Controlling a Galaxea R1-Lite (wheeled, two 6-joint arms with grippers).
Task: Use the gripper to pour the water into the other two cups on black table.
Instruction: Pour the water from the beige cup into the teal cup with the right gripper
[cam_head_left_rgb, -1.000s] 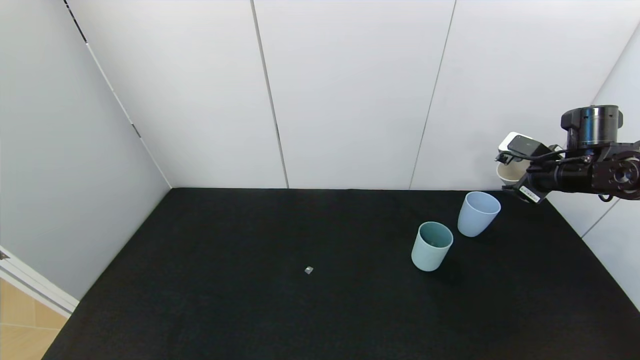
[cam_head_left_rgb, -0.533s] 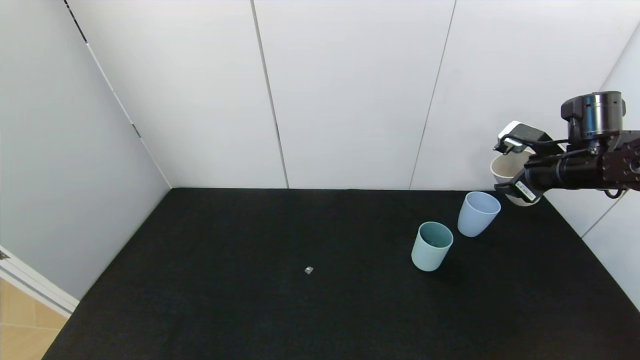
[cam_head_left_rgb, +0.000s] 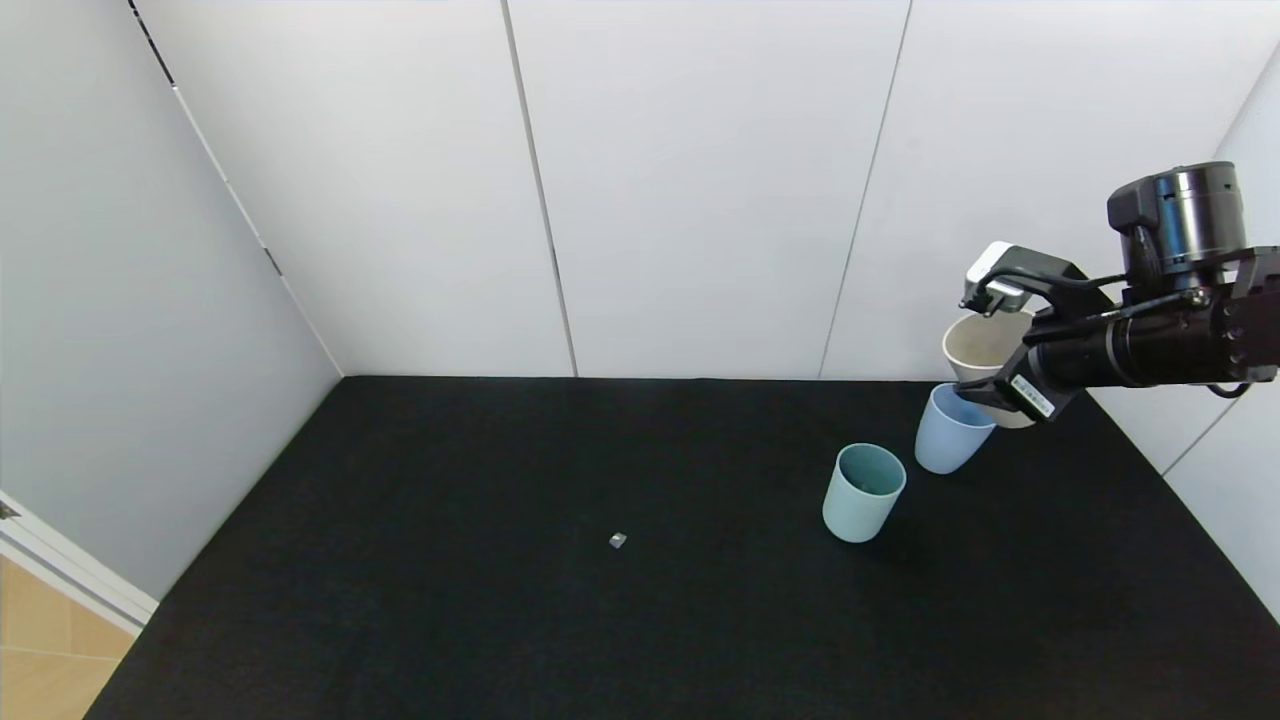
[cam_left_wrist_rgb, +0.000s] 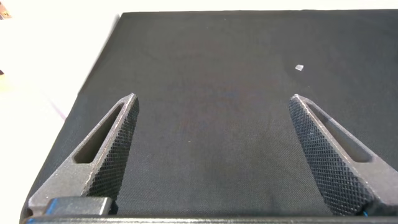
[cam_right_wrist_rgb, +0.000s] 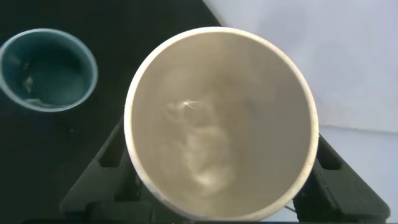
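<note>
1. Since the earlier frames, the right gripper had carried the cream-white cup away from the right wall and forward, until it hung above and just in front of the periwinkle blue cup; both cups on the black table had stayed where they were.
2. The cream-white cup sat between the right gripper's jaws, which were clenched on its sides; in the right wrist view one black finger showed on each side of the cup's wall, under the rim.
3. The cup was held clear of the table, its mouth tipped slightly toward the middle of the table.
4. The water showed inside it as a greyish, faintly rippled surface with pale glints.
5. The periwinkle blue cup stood upright near the table's back right corner, its rim partly hidden by the gripper.
6. The teal-green cup stood upright nearer the front, close beside it but apart.
7. A white label on the right gripper bore print too small to read.
8. A small silver-white block lay alone near the table's middle.
9. The left gripper hovered over bare table with its jaws spread wide, grasping nothing.
</note>
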